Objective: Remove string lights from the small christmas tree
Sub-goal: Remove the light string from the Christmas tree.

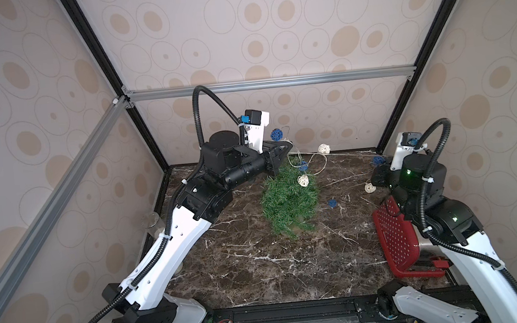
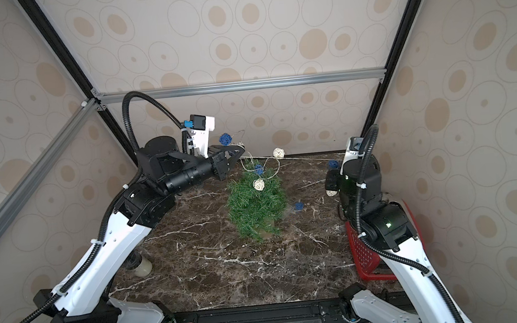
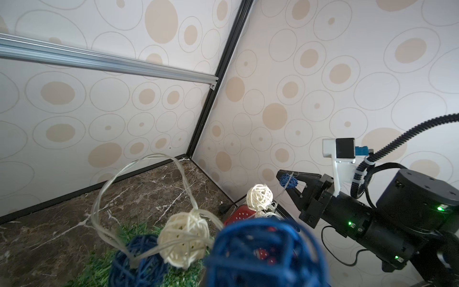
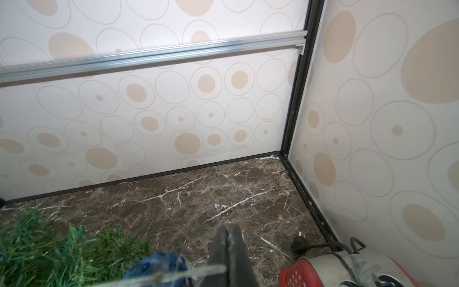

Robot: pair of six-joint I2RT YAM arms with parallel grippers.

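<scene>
Pincers: left pincer (image 1: 286,148) clenched on the wire, raised just above the tree tip; right pincer (image 4: 228,231) pressed tight, wire pinched across it, a blue ball just beside.
Lights: string lights (image 1: 303,180), thin pale wire with cream and dark blue woven balls, stretched between both pincers; I see two balls hanging above the upper branches and one blue ball on the bench beside the tree.
Tree: small christmas tree (image 1: 286,203), bushy green needles, mid-bench.
Around: red perforated plastic basket (image 1: 395,239) under my right arm; pale jar (image 2: 143,266) half hidden under my left arm; black plug (image 4: 298,242) near the back right corner.
Room: dark marble bench (image 1: 260,270) open in front of the tree; walls close behind and at both sides.
</scene>
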